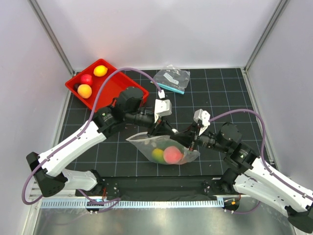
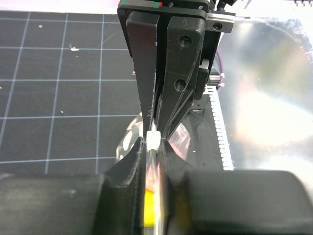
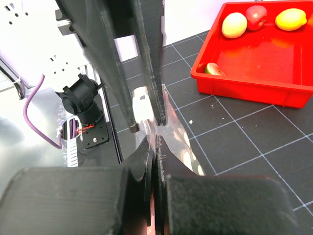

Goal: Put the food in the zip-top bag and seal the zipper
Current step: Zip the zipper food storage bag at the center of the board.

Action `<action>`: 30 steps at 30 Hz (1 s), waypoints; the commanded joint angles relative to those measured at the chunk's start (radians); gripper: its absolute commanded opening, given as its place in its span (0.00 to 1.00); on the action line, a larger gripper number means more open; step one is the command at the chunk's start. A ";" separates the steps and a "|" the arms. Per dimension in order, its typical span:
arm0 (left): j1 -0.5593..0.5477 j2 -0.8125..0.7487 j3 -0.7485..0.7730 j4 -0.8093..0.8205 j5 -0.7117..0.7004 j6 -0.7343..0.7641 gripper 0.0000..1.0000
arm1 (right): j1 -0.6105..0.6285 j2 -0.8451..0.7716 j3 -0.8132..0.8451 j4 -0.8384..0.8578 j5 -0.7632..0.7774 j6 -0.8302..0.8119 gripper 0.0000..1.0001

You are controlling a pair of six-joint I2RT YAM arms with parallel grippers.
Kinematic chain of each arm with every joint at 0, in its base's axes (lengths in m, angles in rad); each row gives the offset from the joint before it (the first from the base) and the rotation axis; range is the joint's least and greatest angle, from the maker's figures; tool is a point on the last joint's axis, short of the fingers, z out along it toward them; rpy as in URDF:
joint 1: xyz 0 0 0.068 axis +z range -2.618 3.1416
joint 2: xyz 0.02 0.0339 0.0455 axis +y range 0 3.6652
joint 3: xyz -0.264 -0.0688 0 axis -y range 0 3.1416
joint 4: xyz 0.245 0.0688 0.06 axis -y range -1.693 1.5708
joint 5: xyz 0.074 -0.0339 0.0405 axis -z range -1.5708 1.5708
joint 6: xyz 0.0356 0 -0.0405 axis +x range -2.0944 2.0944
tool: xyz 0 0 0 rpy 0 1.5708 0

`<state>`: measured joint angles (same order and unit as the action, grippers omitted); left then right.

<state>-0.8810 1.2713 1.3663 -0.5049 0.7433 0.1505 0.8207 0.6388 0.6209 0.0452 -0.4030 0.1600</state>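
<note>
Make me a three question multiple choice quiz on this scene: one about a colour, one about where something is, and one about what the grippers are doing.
1. What colour is the tray?
A red; B blue; C white.
2. Where does the small teal-strip pouch lie?
A in the tray; B held up in the air; C on the mat, right of the tray.
3. How are the left gripper and the right gripper?
A both open; B both shut on the zip-top bag; C each holding a fruit.

Answers:
1. A, its walls and floor are red.
2. C, the pouch lies flat on the black mat beside the tray.
3. B, each wrist view shows its fingers pinched on the bag's top edge.
</note>
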 commanded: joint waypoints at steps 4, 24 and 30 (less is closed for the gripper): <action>0.007 -0.012 0.004 0.034 0.019 -0.003 0.00 | 0.000 -0.007 0.033 0.051 0.013 -0.008 0.01; 0.007 -0.003 0.004 0.023 -0.007 0.000 0.00 | -0.002 -0.382 0.023 -0.115 0.323 -0.022 0.01; 0.007 0.000 0.005 0.022 -0.013 0.001 0.00 | -0.002 -0.494 0.046 -0.206 0.529 -0.028 0.01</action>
<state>-0.8825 1.2762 1.3663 -0.4789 0.7429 0.1455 0.8219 0.1963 0.6010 -0.1600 -0.0486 0.1513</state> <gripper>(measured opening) 0.089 0.036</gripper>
